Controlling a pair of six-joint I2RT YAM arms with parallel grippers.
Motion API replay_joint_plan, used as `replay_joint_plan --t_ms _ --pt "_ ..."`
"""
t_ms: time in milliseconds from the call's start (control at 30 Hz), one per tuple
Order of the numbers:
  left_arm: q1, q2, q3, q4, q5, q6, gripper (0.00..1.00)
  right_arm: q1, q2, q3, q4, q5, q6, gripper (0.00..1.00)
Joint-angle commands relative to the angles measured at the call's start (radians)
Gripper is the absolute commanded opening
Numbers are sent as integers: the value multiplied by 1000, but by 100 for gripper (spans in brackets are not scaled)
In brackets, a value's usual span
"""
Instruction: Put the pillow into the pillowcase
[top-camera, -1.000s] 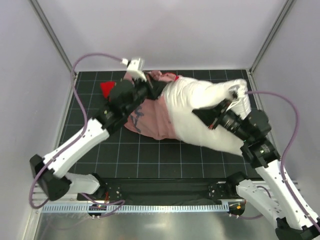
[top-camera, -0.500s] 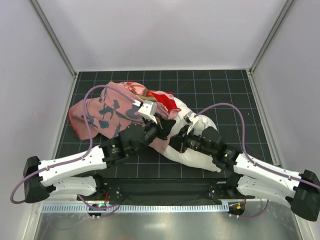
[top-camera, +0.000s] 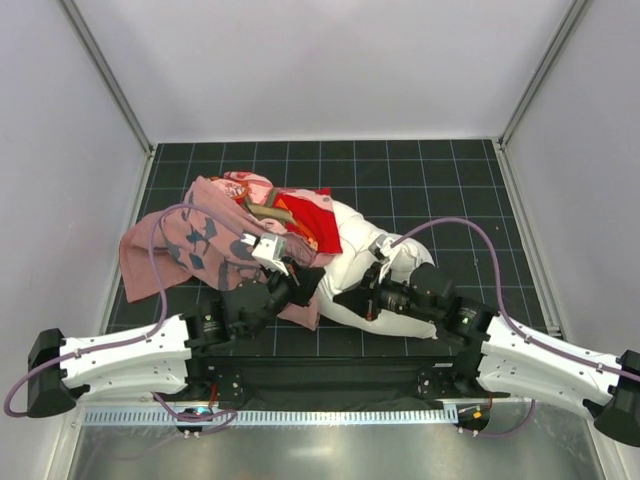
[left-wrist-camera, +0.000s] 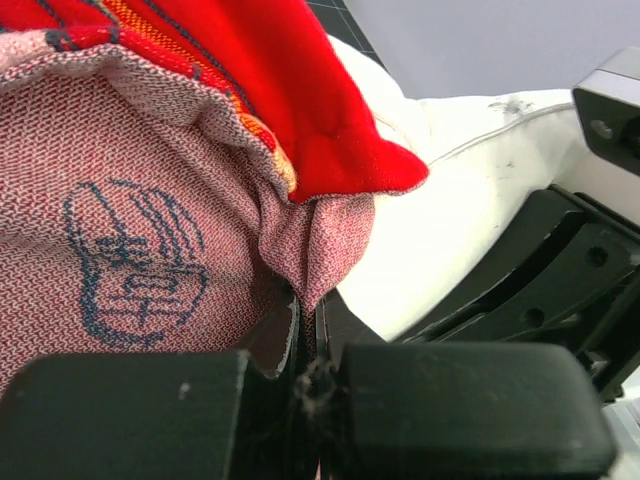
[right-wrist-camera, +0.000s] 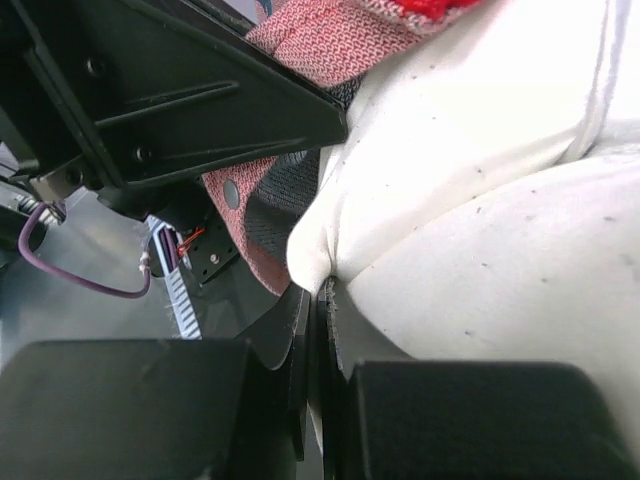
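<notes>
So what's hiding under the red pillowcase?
One end of the pillow lies beneath the pillowcase, under its red edge; the rest sticks out on the right. The bunched fabric hides how far it reaches, and whether it is truly inside.

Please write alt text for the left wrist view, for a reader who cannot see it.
The left end effector is shut on a fold of the pillowcase, its pink reverse showing under a red edge. The white pillow lies behind on the right.
</notes>
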Motion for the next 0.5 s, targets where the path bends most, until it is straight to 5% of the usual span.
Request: replay_joint_plan --t_ms 0,467 --pt "-12 -44 -24 -55 -8 -69 0 20 -46 -10 -82 -57 17 10" --pt "-12 -168 56 -339 -30 -83 0 63 -22 71 -195 -53 34 19"
